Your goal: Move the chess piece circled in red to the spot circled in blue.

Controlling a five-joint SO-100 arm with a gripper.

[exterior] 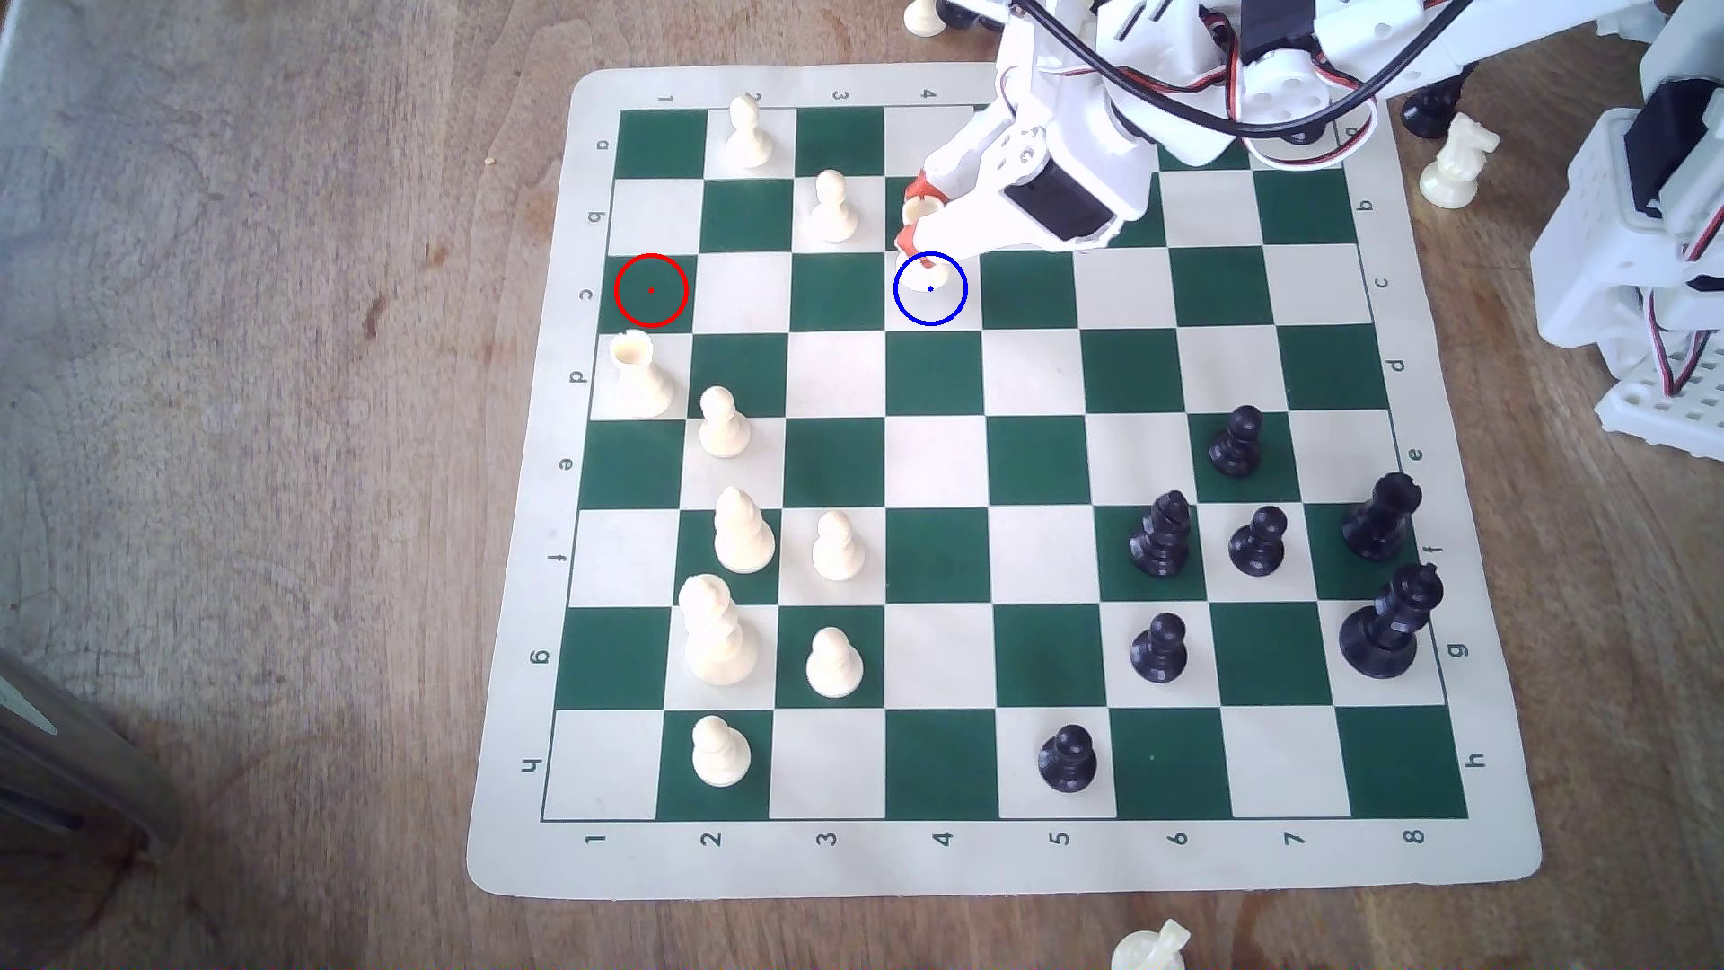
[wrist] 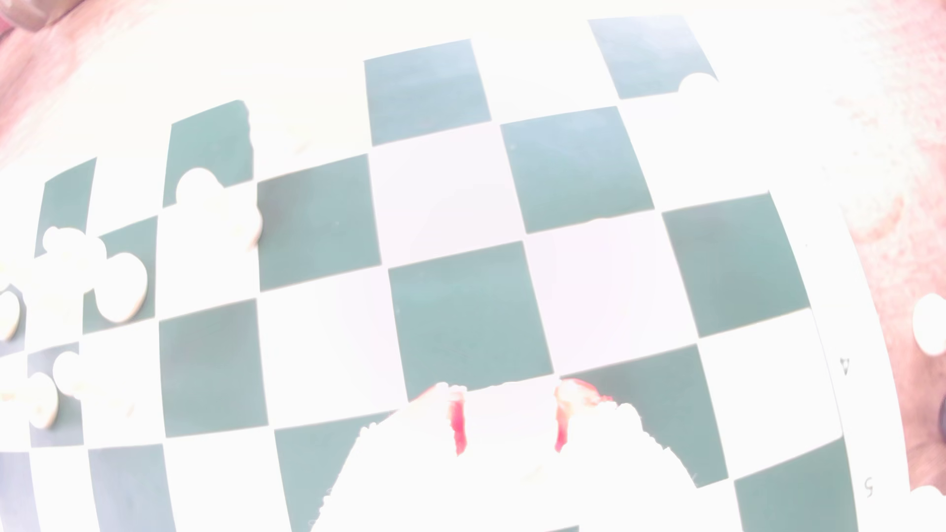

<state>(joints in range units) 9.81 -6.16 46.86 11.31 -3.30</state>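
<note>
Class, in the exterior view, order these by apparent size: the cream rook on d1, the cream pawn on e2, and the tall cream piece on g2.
Largest to smallest:
1. tall cream piece on g2
2. cream rook on d1
3. cream pawn on e2
The g2 piece sits nearer the picture's bottom, perhaps closer to the camera.

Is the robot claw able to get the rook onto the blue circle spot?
Probably yes. The gripper holds the rook right at the blue spot, and no other piece stands on that square. The nearest pawn stands on a diagonally neighbouring square, out of the way.
</note>
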